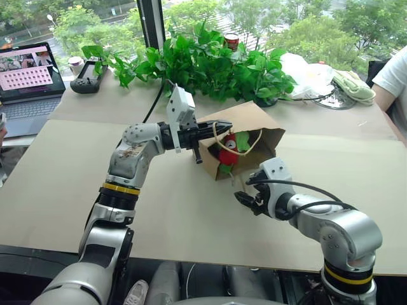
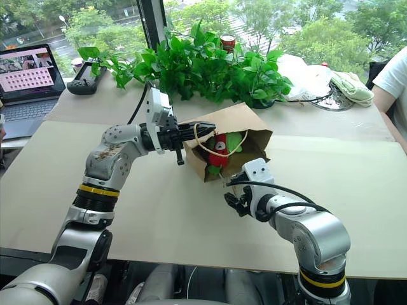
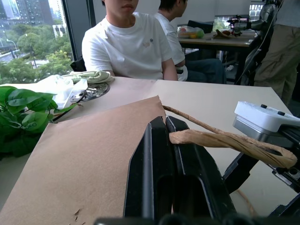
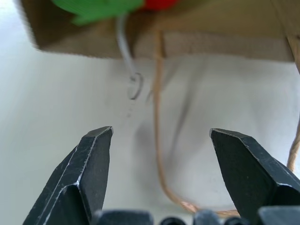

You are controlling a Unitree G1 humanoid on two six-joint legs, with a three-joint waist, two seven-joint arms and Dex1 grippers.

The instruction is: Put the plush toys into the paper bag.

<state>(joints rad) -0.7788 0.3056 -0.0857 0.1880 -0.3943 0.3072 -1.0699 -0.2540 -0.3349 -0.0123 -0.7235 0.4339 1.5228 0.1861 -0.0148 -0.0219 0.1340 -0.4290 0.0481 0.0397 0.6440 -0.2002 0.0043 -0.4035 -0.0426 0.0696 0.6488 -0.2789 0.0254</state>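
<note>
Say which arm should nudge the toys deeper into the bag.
Right. The right gripper is open and empty just in front of the paper bag mouth, where the plush toys sit. The left gripper is shut on the bag's handle, holding it up.

An office: an open laptop (image 1: pixel 27 79) on the table's (image 1: pixel 191 229) far left corner, seated people (image 3: pixel 129 44), desks behind.
</note>
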